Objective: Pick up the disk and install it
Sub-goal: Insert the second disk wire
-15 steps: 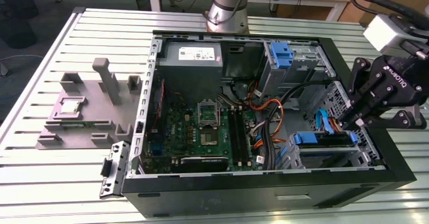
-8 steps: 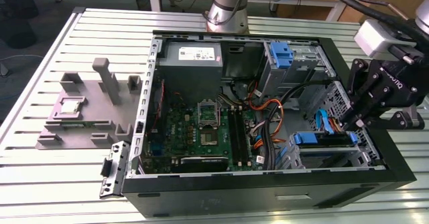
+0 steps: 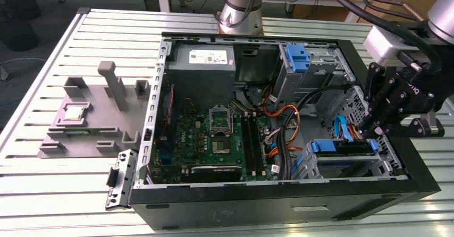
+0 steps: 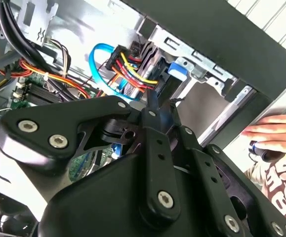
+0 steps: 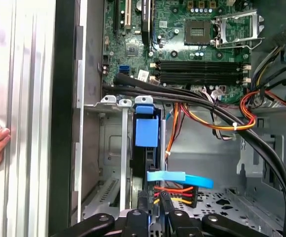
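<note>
Disk (image 5: pixel 146 132) is sitting edge-up in its drive bay (image 5: pixel 114 148), gripper (image 5: pixel 155 201) hovering right over it, jaws nearly pressed together.

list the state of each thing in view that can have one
disk: standing on edge in the drive cage, cables plugged into its end
tool: at the disk's cabled end, fingers close together
computer case: side open, lying flat on the table
processor socket: empty, on the motherboard
processor chip: resting in the grey fixture outside the case
hand: resting beside the case
</note>
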Motion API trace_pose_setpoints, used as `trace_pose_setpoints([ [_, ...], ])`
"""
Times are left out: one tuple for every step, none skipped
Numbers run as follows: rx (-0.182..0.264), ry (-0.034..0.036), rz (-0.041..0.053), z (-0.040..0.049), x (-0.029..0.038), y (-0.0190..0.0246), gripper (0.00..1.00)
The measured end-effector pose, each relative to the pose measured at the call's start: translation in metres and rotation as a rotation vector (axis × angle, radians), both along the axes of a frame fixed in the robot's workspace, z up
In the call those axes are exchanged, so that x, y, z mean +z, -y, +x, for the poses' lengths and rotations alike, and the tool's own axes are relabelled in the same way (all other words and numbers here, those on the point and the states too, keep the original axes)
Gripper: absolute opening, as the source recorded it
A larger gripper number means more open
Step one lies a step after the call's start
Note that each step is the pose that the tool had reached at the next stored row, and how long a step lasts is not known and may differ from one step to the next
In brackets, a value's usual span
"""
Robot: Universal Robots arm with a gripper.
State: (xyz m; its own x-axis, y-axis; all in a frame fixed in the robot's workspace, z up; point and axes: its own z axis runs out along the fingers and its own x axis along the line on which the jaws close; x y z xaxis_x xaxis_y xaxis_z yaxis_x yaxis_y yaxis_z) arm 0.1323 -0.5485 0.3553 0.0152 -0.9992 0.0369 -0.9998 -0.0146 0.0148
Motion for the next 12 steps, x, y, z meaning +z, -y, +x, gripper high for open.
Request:
trace_pose_setpoints([
  [0.0, 0.003, 0.0, -0.002, 0.0, 0.0, 0.24],
  [0.0, 0.0052, 0.0, -0.0034, 0.0, 0.0, 0.24],
  [0.0, 0.0062, 0.0001, -0.0042, -0.0001, 0.0001, 0.24],
  [0.0, 0.0063, 0.0, -0.0042, 0.0, 0.0001, 0.24],
  [0.0, 0.0064, -0.0002, -0.0042, 0.0005, 0.0, 0.24],
  [0.0, 0.0064, -0.0004, -0.0042, 0.0017, 0.0, 0.24],
  [0.0, 0.0064, -0.0002, -0.0042, 0.0031, 0.0, 0.24],
  [0.0, 0.0064, -0.0001, -0.0042, 0.0046, 0.0, 0.24],
  [0.0, 0.0064, -0.0001, -0.0042, 0.0061, 0.0, 0.24],
  [0.0, 0.0064, -0.0001, -0.0042, 0.0075, 0.0, 0.24],
  [0.0, 0.0064, -0.0001, -0.0042, 0.0091, 0.0, 0.24],
  [0.0, 0.0064, -0.0001, -0.0042, 0.0109, 0.0, 0.24],
])
